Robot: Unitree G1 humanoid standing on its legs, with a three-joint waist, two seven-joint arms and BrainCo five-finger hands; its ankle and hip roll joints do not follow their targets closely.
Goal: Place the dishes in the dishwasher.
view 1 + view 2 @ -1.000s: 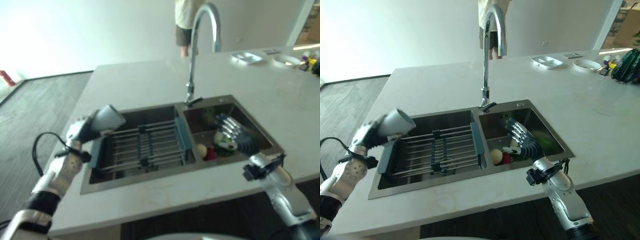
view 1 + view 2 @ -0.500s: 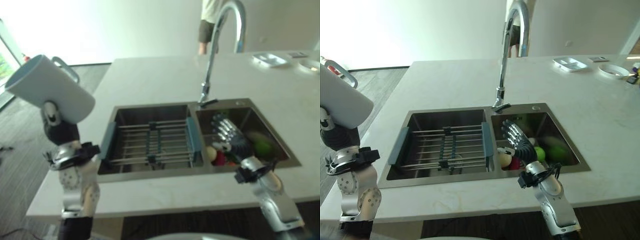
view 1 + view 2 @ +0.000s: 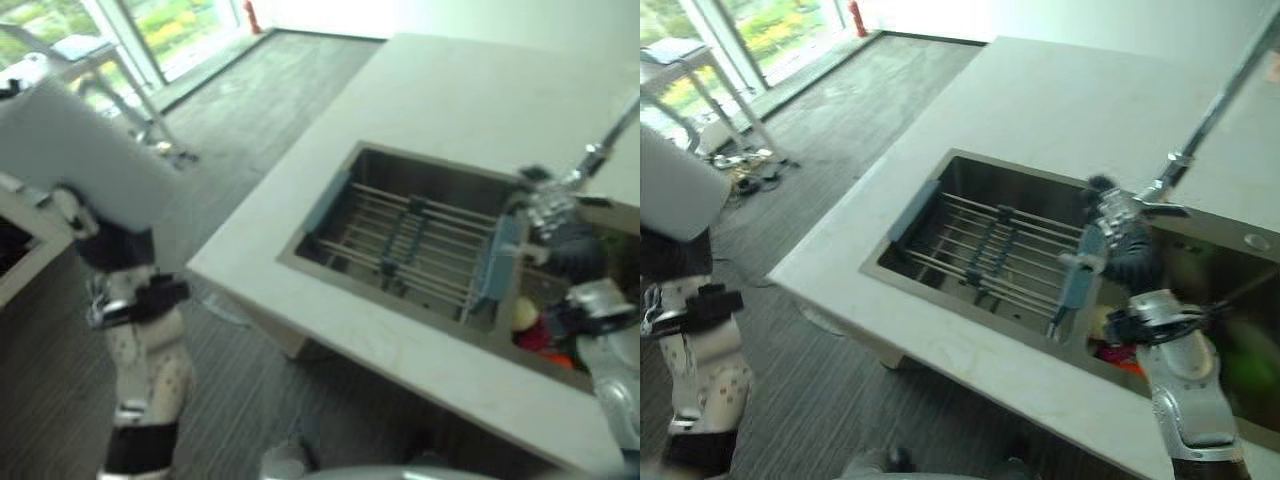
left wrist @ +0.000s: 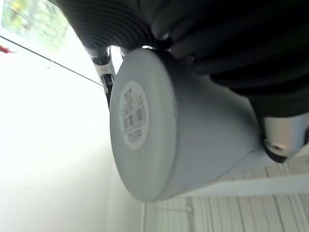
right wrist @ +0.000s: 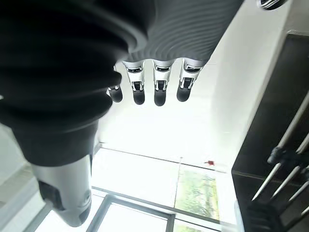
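Observation:
My left hand point(image 3: 112, 248) is shut on a pale mug point(image 3: 82, 150) and holds it high, tilted, out past the counter's left end above the floor. In the left wrist view the mug's base point(image 4: 140, 121) faces the camera with my left hand's dark fingers point(image 4: 231, 53) curled round its side. My right hand point(image 3: 1122, 236) hovers open over the divider of the steel sink point(image 3: 940, 300), fingers straight point(image 5: 159, 92) and holding nothing.
A blue-ended wire rack point(image 3: 990, 248) lies across the sink's left basin. Toy fruit, yellow and red point(image 3: 528, 322), sits in the right basin by the faucet point(image 3: 1215, 100). The white counter point(image 3: 1040, 110) ends at the left over grey floor point(image 3: 810, 120). A pale ledge point(image 3: 25, 265) is at far left.
The camera has swung left and down, so the sink now sits to the right. The mug stays raised in my left hand. My right hand is still over the sink.

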